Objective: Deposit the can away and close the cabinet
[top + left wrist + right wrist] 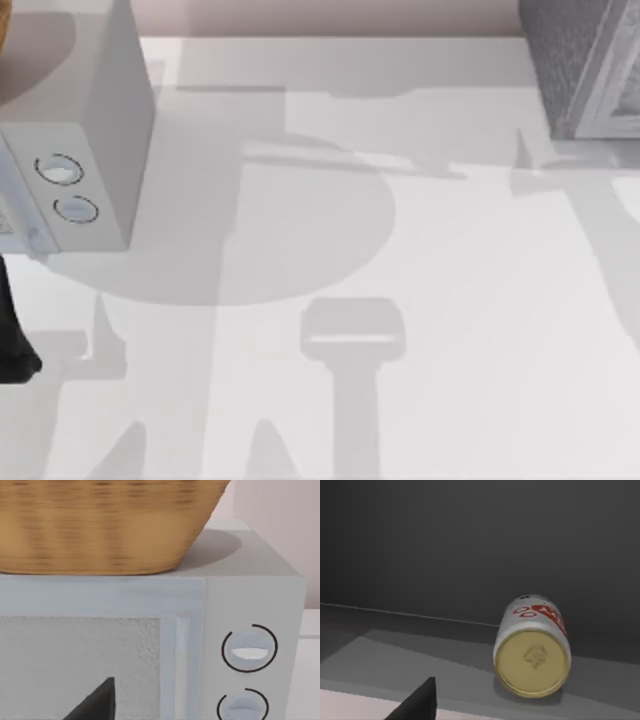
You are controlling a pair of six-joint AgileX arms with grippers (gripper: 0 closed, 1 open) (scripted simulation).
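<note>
Silver can with red markings [532, 647] is seen lying on its side on the dark grey cabinet floor [420, 665], while neither gripper's finger state can be told.

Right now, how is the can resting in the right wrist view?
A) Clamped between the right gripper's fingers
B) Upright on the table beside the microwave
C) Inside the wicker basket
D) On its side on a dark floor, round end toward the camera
D. The can lies on its side on a dark floor before a dark wall, its pale round end facing the camera, apart from the dark fingertip at the picture's edge.
</note>
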